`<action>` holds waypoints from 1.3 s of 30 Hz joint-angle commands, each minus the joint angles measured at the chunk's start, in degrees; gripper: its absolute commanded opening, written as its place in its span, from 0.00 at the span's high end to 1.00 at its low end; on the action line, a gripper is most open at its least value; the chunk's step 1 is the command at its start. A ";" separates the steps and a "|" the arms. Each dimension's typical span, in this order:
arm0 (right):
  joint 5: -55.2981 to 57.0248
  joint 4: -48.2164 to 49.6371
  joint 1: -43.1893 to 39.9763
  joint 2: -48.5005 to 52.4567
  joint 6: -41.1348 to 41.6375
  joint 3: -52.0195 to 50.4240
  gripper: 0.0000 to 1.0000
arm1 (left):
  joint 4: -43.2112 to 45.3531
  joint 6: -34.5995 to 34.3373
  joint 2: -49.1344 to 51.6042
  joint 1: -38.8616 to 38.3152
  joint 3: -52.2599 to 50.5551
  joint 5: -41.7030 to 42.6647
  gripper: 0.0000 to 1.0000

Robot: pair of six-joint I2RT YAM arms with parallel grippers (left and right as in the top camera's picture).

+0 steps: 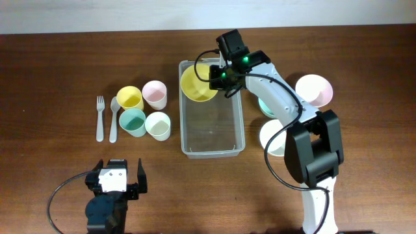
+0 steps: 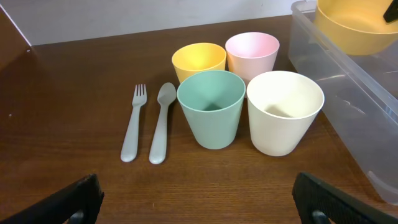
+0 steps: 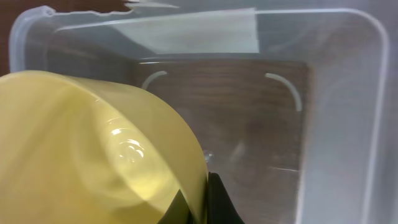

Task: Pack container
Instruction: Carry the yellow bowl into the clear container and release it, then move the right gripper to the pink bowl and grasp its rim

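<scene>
We see the right tool (image 1: 221, 77) clenched on the rim of the yellow bowl (image 1: 197, 84), holding it at the far end of the clear container (image 1: 213, 153), which sits on the bench (image 1: 52, 78). The left tool (image 1: 119, 174) is released, well apart from the container. The white cup (image 1: 158, 125) stands just beside the container.
</scene>
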 commanded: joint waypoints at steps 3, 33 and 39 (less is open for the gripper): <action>1.68 -0.76 -0.13 0.52 0.46 1.44 0.96 | 0.15 0.94 -0.28 -0.07 -0.48 0.61 0.00; 1.97 -24.50 -37.75 -10.14 -7.76 7.82 0.52 | 0.15 0.92 -0.28 -0.07 -0.48 0.63 0.00; 0.85 -22.88 -41.24 0.04 -10.36 4.52 0.52 | 0.15 0.94 -0.28 -0.07 -0.48 0.61 0.00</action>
